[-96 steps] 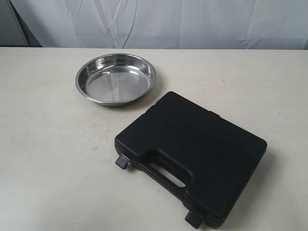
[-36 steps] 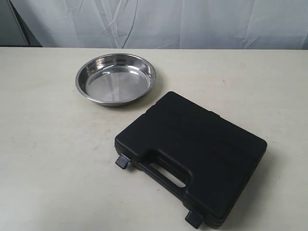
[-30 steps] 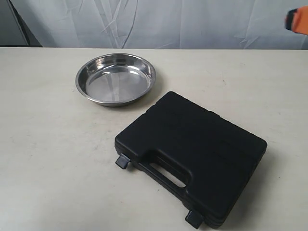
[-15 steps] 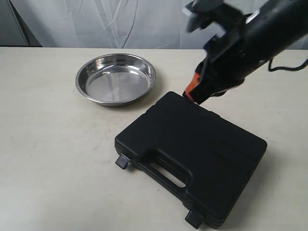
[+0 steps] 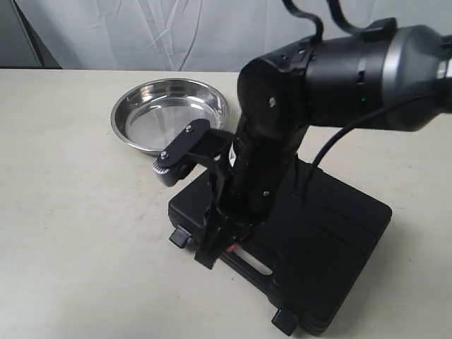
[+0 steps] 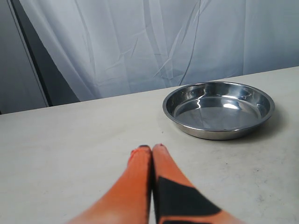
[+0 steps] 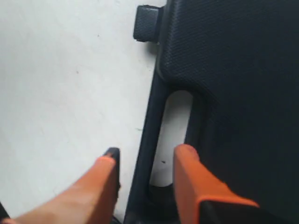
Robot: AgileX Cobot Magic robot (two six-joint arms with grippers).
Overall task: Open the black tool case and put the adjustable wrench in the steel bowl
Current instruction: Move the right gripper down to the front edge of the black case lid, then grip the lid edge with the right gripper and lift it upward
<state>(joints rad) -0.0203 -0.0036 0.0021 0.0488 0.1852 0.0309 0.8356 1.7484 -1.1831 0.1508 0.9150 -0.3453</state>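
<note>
Right gripper (image 7: 147,154) reaches the case (image 5: 339,219) handle; lid still down.
Above the case's far corner half a second ago, the arm has dropped to its near edge: the gripper is spread, one finger either side of the handle bar (image 7: 148,121), clasping nothing yet. The wrench is unseen, presumably inside, so opening comes first. Beyond, the bowl (image 5: 169,120) sits empty on the surface (image 5: 70,212); the left gripper (image 6: 150,148), pinched shut and empty, hovers short of it.

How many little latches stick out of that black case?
2. One latch juts from the black case at its left corner; the other latch sits near the exterior view's bottom edge. The right arm may hide more.
</note>
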